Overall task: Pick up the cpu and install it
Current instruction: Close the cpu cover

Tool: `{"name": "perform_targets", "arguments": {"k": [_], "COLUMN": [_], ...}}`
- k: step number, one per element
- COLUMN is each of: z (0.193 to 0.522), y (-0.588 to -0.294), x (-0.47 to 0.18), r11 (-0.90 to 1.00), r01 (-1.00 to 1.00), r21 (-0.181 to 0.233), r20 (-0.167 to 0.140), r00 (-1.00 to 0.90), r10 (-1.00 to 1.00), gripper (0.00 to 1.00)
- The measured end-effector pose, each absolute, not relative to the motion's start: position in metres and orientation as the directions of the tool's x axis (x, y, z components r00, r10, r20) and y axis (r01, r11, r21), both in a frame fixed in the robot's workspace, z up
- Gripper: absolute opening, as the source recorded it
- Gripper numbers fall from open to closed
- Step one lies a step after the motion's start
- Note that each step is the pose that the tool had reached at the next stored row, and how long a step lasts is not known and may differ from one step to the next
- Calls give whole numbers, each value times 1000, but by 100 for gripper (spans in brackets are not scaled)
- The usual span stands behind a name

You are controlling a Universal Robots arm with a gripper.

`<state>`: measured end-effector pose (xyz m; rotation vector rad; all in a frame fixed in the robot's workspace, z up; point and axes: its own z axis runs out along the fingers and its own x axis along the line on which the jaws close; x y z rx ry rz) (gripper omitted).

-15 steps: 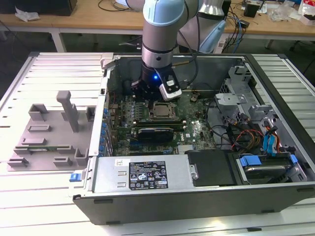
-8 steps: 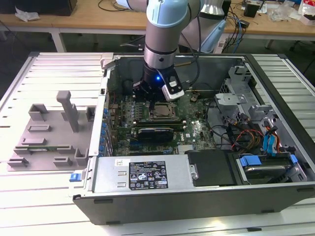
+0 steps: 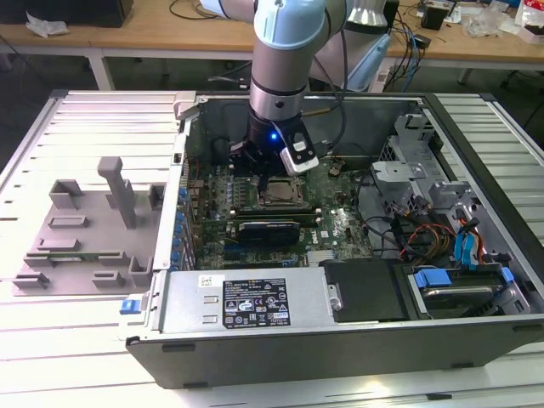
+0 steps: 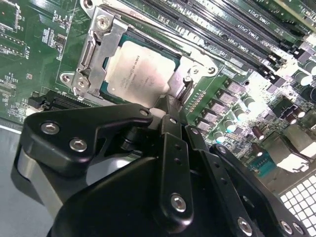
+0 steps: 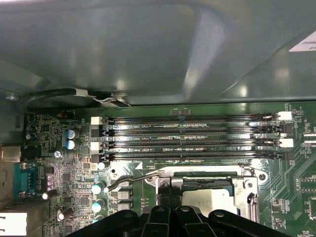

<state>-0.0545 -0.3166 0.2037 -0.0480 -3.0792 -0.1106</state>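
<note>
- The table (image 3: 85, 110) is white and ribbed with long parallel slats. It spreads wide beneath and around the gripper (image 3: 265, 174).
- The computer case (image 3: 340, 340) is a dark grey sheet-metal box lying open, with its walls around the gripper on every side.
- The arm (image 3: 280, 68) is a smooth silver-grey cylinder with pale blue caps. It stands over the case and ends in the gripper.
- A grey fixture (image 3: 85, 229), matte and blocky with upright posts and shallow recesses, sits on the table well apart from the gripper, towards the exterior view's left.
- The motherboard (image 4: 29, 59) is flat and glossy green, studded with small parts, and lies directly under the gripper.
- The gripper is made of matte black links with bright round screw heads. Its tip is low at the cpu's edge, and it is closed.
- The memory slots (image 5: 192, 138) are long, narrow and black with white end clips. They run side by side just past the socket from the gripper.
- The socket frame (image 4: 94, 54) is bright stamped steel, right at the gripper's tip.
- The cpu (image 4: 140, 74) is a flat square with a brushed silver top. It lies level inside the frame, just beside the tip.
</note>
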Motion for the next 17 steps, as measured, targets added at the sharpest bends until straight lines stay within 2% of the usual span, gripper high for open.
{"name": "perform_targets", "arguments": {"k": [5,8,17], "z": [213,213,213], "y": [-317,-317,-319], "x": [-54,-54,-40], "r11": [997,997,997], "r01": [33,-37,-39], "r21": [71,71,71], "r20": [61,56,56], "r00": [-998,-998,-997], "r10": [29,-41,-43], "gripper": [11,11,11]}}
